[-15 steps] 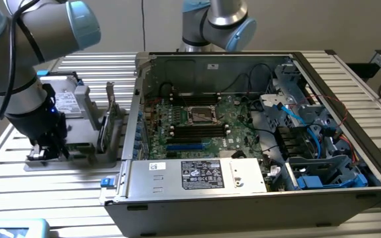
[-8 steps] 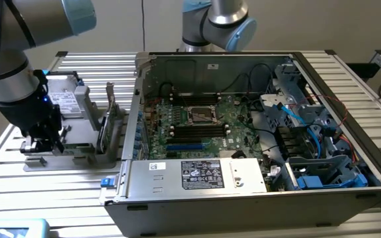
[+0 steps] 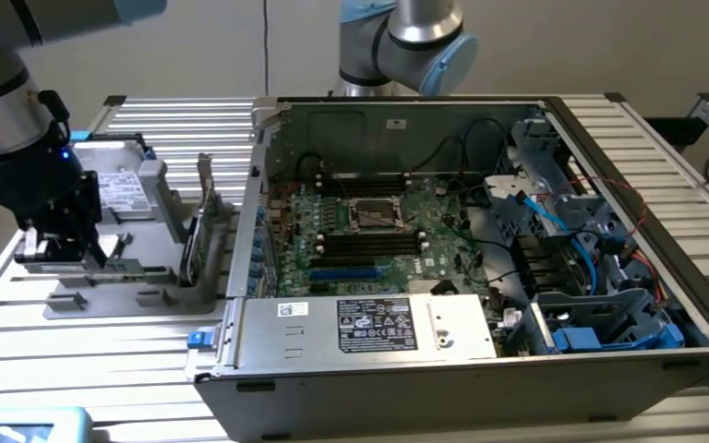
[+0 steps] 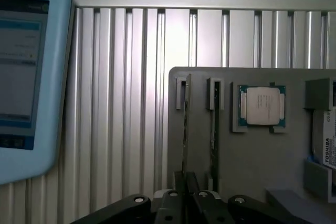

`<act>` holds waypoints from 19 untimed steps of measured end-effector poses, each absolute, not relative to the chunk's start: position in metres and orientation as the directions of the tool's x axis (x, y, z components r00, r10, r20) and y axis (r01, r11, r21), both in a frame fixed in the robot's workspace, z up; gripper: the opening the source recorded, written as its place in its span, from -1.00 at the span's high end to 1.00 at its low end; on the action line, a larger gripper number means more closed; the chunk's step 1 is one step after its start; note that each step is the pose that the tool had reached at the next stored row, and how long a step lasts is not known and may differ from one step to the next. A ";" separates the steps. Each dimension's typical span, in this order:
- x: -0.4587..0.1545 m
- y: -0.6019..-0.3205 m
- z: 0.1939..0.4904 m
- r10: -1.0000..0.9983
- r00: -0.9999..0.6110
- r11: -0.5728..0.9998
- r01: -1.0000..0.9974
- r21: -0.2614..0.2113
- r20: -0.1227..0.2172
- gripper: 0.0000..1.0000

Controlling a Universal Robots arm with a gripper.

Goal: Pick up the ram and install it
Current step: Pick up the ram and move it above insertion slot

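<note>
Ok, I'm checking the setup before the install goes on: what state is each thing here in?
gripper: shut on the ram, low over the holder.
ram: upright on edge in its holder slot, gripped.
second stick: on edge in the next slot, untouched.
processor: lying flat in its holder pocket.
computer case: on its side, open, motherboard exposed.
tablet screen: lit.

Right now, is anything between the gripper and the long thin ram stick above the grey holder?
Nothing visible does. The black gripper is closed on the long, thin, edge-on ram stick just above its slot on the flat grey holder. A second stick stands in the neighbouring slot, apart.
</note>
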State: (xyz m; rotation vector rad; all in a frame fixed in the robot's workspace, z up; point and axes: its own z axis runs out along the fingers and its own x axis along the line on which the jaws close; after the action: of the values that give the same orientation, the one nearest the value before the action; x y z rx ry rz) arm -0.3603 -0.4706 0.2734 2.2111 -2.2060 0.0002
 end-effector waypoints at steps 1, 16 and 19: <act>-0.360 -0.471 0.278 -1.000 0.002 -0.002 -1.000 0.013 0.013 0.73; -0.339 -0.474 0.346 -1.000 0.002 -0.002 -1.000 0.013 0.015 0.73; -0.331 -0.475 0.360 -1.000 0.002 -0.002 -1.000 0.013 0.015 0.73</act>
State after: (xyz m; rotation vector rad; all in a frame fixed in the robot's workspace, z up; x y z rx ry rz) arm -0.3306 -0.4751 0.3599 2.2102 -2.2049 0.0016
